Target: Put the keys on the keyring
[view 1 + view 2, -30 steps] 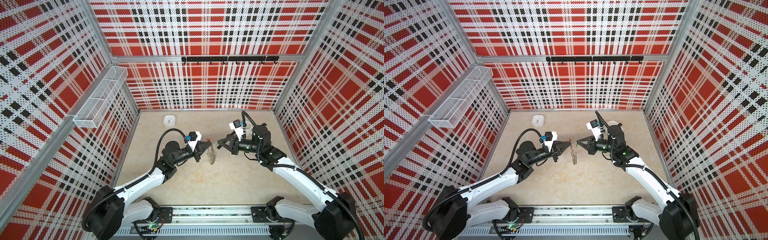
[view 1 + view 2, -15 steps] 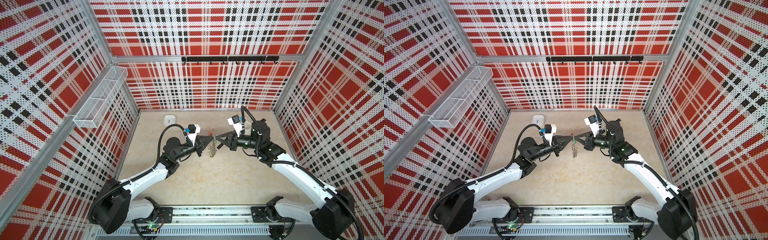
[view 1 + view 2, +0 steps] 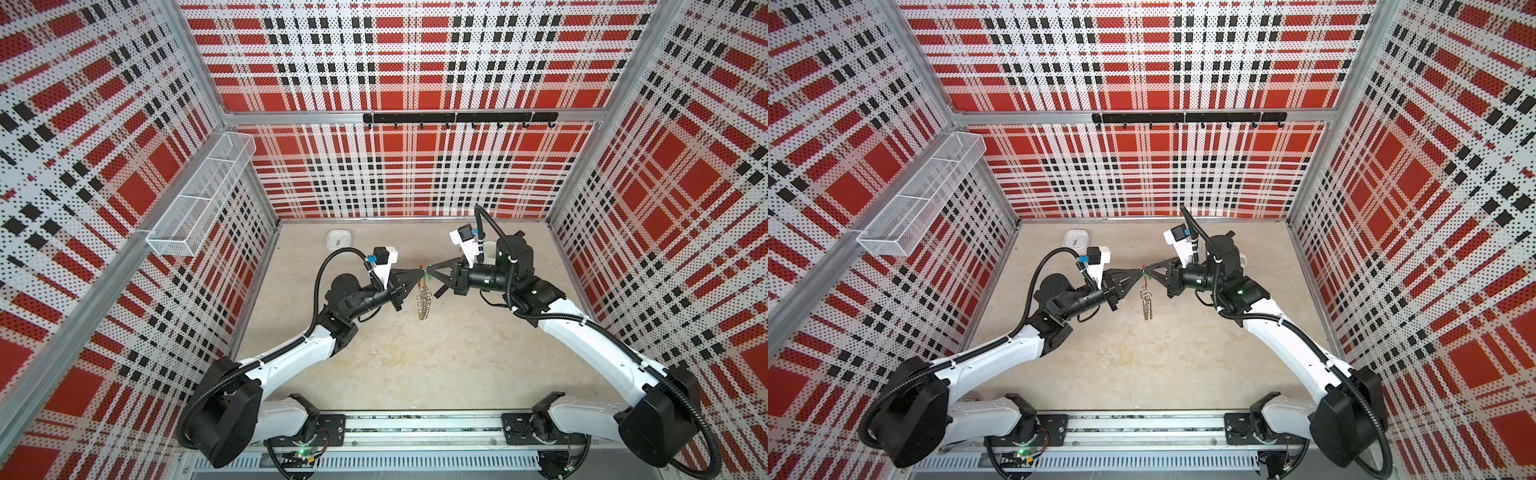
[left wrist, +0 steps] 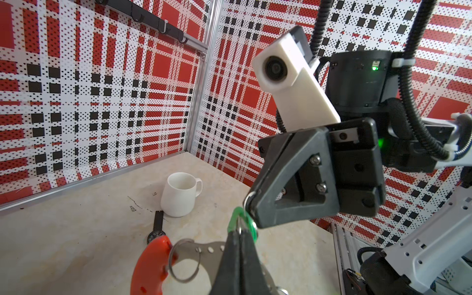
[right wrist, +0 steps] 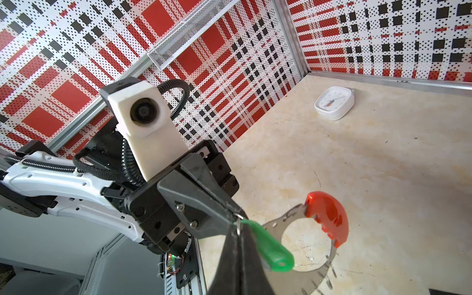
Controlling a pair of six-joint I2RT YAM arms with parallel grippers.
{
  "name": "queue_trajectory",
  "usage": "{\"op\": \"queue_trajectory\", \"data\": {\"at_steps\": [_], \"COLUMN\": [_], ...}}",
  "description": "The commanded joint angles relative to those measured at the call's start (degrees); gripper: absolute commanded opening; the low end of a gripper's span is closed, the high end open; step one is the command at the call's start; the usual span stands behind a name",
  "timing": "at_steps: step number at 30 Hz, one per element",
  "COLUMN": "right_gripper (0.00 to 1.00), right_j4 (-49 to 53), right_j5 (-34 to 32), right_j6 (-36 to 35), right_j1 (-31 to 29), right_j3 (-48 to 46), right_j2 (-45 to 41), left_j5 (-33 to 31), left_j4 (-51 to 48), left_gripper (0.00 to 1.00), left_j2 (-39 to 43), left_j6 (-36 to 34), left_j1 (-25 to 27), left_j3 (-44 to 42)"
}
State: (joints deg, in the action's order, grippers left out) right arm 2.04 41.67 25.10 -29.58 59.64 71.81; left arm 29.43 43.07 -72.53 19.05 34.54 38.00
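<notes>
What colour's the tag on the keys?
Green. The tag on the keys shows best in the right wrist view.

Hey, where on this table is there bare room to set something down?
Widest bare patch: the table's front middle, between left arm, right arm and the rail. Also bare: the back strip between clock and mug. Crowded: the centre, where left hand and right hand meet at the hanging keyring, and the mug's corner, where the watch lies.

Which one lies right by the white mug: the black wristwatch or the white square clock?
The black wristwatch: its strap ends right beside the white ceramic mug. The white square clock sits apart, near the back wall.
</notes>
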Motion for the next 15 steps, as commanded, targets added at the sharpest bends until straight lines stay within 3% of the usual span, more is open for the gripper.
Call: {"op": "queue_trajectory", "data": {"at_steps": [1, 5, 9, 15], "right_gripper": [0.0, 0.0, 0.0, 0.0], "right_j4": [1.0, 2.7, 6.6, 3.8], "right_j5": [-0.9, -2.6, -9.9, -7.3], "right_j6": [-1.0, -1.2, -0.5, 2.5], "right_j1": [-0.8, -0.8, 0.1, 2.2], "right_j3": [0.9, 0.3, 0.3, -1.8], "right_j2": [0.6, 0.2, 0.3, -0.6], "left_j5": [1.0, 1.0, 1.2, 0.7], "left_j4": [3.3, 3.6, 3.7, 4.1], "left_gripper": [0.0, 0.0, 0.0, 0.0], "left_j2": [0.6, 0.5, 0.5, 0.6], "left_j6": [-0.2, -0.4, -0.4, -0.5], "left_j1": [0.1, 0.0, 0.0, 0.0], "left_j3": [1.7, 2.0, 2.1, 1.6]}}
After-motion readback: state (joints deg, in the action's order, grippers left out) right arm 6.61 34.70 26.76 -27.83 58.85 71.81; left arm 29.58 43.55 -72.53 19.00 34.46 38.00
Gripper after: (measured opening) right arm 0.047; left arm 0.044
